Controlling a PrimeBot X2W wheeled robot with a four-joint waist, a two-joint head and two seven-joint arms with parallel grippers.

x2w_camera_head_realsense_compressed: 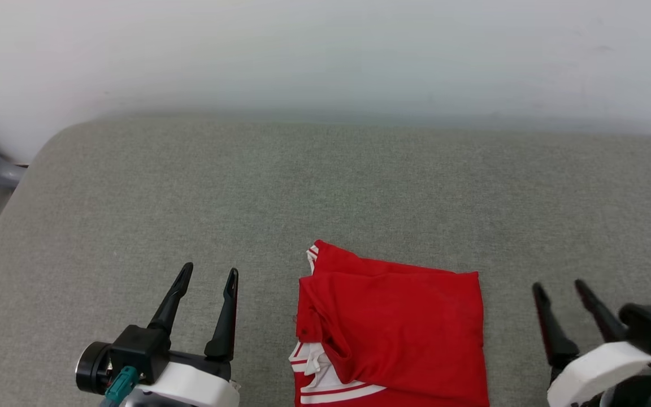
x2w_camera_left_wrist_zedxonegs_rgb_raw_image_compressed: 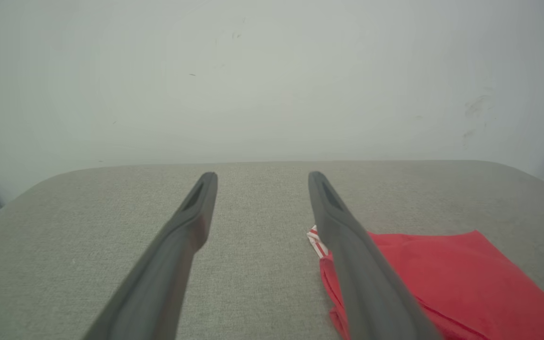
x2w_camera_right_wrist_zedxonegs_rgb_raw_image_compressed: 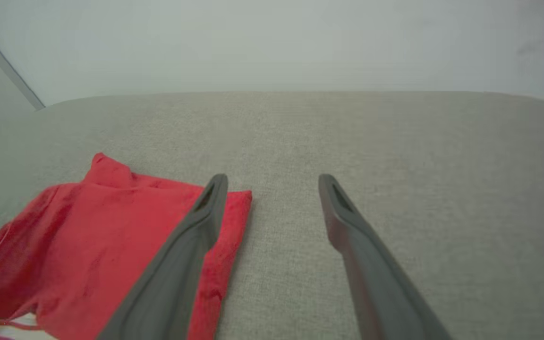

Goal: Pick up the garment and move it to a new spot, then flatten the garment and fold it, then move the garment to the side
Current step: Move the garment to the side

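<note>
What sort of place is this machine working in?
Probably a plain indoor practice corner rather than a lived-in room: a grey cloth-covered surface against a bare white wall, with one folded red shirt lying on it.

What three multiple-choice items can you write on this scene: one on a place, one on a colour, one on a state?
1. Where does the garment lie in the head view?
A. Between the left gripper and the right gripper
B. At the far edge, by the wall
C. To the left of both grippers

2. What is its main colour?
A. Blue
B. Red
C. Green

3. How do the grippers stand?
A. Both shut on the garment
B. Both open, holding nothing
C. One shut on it, one open

Answers:
1 A: it lies on the grey padded surface with one gripper at each side.
2 B: the cloth is red, with white striped trim at its left edge.
3 B: each wrist view shows two spread fingers with nothing gripped between them.
</note>
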